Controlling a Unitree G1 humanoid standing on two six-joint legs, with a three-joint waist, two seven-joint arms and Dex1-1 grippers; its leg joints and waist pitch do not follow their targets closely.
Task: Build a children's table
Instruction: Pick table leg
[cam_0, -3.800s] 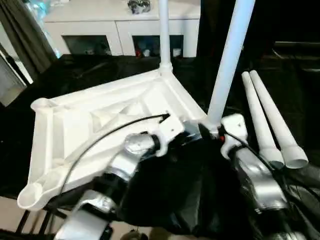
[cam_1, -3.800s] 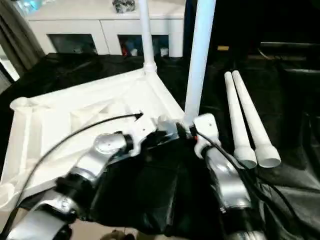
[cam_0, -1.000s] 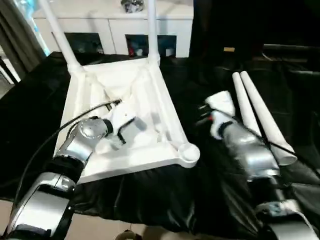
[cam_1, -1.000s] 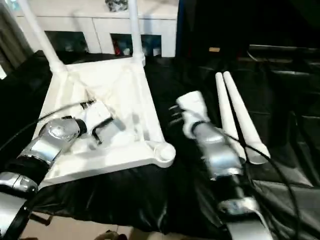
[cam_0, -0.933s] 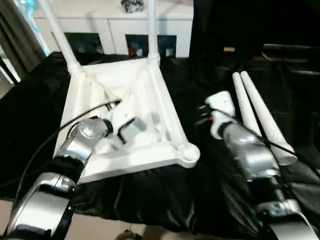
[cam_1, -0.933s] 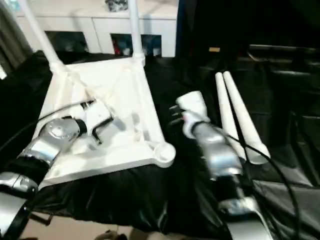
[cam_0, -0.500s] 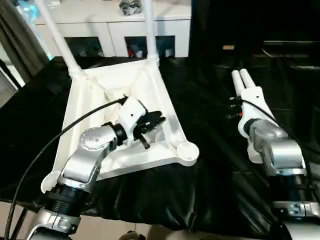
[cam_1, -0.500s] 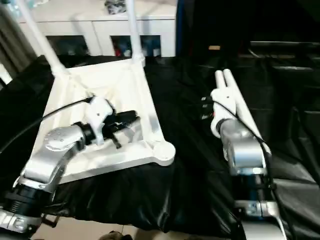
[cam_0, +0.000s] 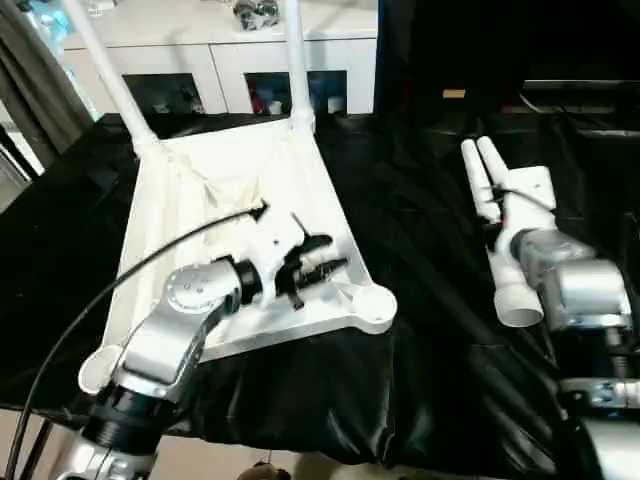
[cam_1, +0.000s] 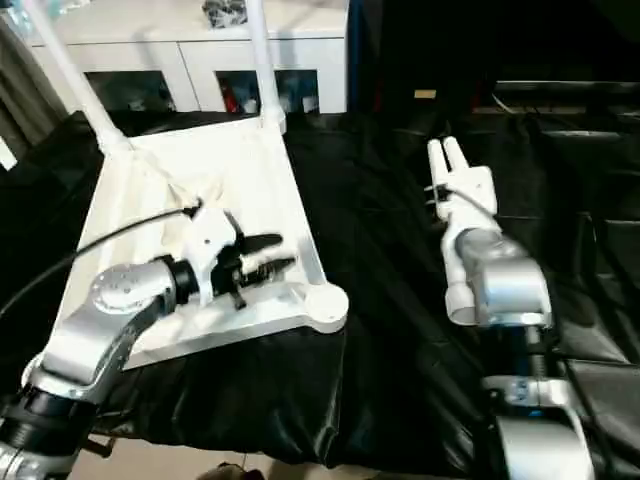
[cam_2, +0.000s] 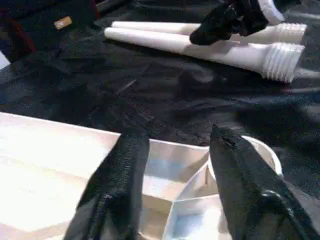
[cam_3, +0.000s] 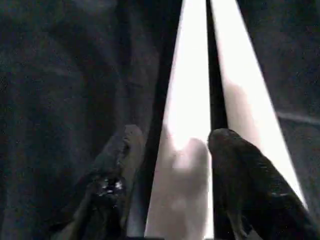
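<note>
The white tabletop (cam_0: 240, 190) lies ribbed side up on the black cloth (cam_0: 420, 290) at centre-left of the head views, with two legs (cam_0: 110, 75) standing from its far corners; two loose legs (cam_0: 492, 235) lie side by side at right. The left gripper (cam_0: 325, 262), fingers spread, hovers over the tabletop near its empty corner socket (cam_0: 374, 305); the right gripper (cam_3: 172, 150), fingers apart, straddles one loose leg.
</note>
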